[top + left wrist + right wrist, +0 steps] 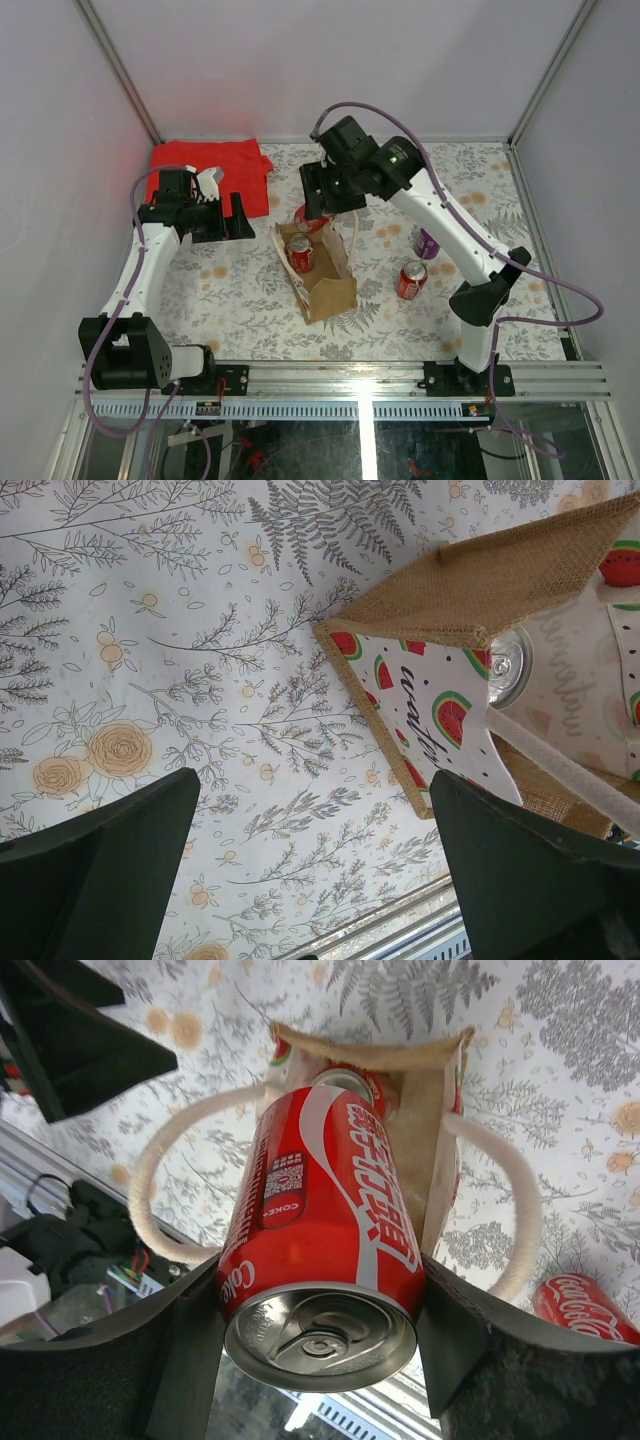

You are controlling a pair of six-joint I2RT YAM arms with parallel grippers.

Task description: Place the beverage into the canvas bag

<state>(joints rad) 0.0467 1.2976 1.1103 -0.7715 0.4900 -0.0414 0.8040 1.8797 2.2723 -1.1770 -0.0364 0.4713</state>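
Note:
The canvas bag [325, 275] stands open in the middle of the table, tan-brown with cream looped handles; a red cola can [300, 253] sits inside it. My right gripper [318, 208] is shut on another red cola can [320, 1230] and holds it just above the bag's far end [370, 1050]. The bag's handles [165, 1185] loop out on both sides of the held can. My left gripper [232, 216] is open and empty, left of the bag. The left wrist view shows the bag [470, 610] with watermelon print and a can top inside.
A folded red cloth [210, 170] lies at the back left. A red can [411, 280] and a purple can [427, 243] stand right of the bag; the red one also shows in the right wrist view [585, 1310]. A metal rail [350, 380] runs along the near edge.

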